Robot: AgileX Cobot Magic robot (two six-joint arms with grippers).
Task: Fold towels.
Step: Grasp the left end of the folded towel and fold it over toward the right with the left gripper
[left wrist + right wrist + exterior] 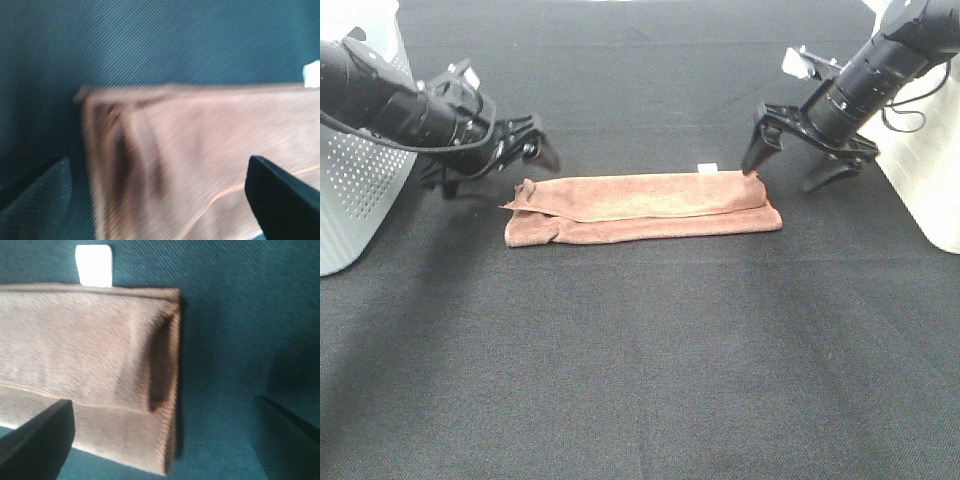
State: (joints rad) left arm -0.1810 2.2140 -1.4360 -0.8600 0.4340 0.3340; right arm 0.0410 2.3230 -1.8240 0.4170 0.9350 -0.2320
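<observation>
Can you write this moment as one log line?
towel: folded strip, flat | left end effector: open, left end | right end effector: open, right end

towel [642,208] folded lengthwise — white tag [706,166] showing

I see both arms reaching inward and low, left gripper [498,162] and right gripper [782,173] each spread wide

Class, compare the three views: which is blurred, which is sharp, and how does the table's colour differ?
Left wrist: towel smeared by blur, edges soft. Right wrist: sharper, weave and tag clear, table tinted teal. Exterior high: sharp and evenly lit, table reads black.
</observation>
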